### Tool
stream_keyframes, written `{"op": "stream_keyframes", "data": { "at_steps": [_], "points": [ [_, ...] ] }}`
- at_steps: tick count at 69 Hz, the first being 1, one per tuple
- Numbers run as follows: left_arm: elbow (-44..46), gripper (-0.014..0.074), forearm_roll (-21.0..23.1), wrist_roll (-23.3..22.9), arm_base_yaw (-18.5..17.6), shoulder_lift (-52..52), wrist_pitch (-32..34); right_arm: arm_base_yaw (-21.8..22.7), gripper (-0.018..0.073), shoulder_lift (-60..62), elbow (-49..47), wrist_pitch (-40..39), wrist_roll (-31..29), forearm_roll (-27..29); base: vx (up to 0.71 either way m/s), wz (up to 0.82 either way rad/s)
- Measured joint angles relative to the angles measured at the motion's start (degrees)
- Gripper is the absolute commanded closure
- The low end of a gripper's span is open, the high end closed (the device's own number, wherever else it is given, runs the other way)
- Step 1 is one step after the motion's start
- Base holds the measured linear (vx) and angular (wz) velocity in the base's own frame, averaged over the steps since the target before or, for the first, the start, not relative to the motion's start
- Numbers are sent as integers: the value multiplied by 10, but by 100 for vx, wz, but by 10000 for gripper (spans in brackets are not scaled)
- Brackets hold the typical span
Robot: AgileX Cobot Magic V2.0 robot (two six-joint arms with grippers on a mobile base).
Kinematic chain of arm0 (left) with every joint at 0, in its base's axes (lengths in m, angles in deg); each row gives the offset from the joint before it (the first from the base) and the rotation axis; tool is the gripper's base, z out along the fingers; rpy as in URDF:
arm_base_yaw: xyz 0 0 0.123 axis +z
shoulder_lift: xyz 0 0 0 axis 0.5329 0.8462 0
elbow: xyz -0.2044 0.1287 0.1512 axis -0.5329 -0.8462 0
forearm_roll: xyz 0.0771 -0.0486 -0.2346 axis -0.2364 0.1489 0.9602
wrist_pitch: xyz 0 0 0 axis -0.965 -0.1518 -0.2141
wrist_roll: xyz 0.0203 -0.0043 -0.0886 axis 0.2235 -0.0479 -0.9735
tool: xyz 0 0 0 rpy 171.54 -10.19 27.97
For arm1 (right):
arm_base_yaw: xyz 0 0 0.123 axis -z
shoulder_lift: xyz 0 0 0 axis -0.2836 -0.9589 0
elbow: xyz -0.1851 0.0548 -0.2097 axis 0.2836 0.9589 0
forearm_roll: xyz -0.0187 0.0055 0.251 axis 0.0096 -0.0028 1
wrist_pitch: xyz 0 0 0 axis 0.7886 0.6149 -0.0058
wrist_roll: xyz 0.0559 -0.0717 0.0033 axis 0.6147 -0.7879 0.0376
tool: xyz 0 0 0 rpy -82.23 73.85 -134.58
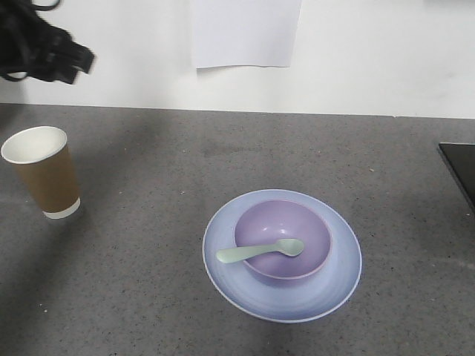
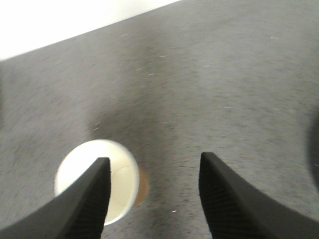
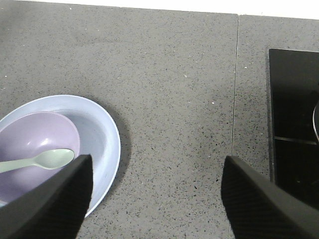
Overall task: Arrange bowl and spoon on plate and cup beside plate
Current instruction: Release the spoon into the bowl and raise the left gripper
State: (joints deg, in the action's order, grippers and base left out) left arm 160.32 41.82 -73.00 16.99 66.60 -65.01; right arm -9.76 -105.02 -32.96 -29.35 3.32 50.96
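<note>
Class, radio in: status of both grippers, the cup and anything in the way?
Left gripper open above cup. Right gripper open, empty. Bowl and spoon on plate. Cup upright, far from plate; path clear.

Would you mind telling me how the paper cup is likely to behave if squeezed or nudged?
The cup looks empty, so probably light. Its thin paper wall would likely dent under a firm squeeze. Standing tall on a narrower base, it may tip if nudged near the rim.

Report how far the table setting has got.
Done: the bowl sits on the plate, with the spoon resting in the bowl. In hand: the open left pincer hangs above the cup. Left: bring the cup, standing far off, beside the plate.
</note>
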Motion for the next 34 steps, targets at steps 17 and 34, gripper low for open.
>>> {"op": "stream_keyframes", "data": {
  "at_steps": [17,34],
  "points": [
    [0,204,20,-19,106,28,0,0,32,0,0,0,0,0,0,0],
    [0,204,56,-22,166,85,-2,0,32,0,0,0,0,0,0,0]
  ]
}}
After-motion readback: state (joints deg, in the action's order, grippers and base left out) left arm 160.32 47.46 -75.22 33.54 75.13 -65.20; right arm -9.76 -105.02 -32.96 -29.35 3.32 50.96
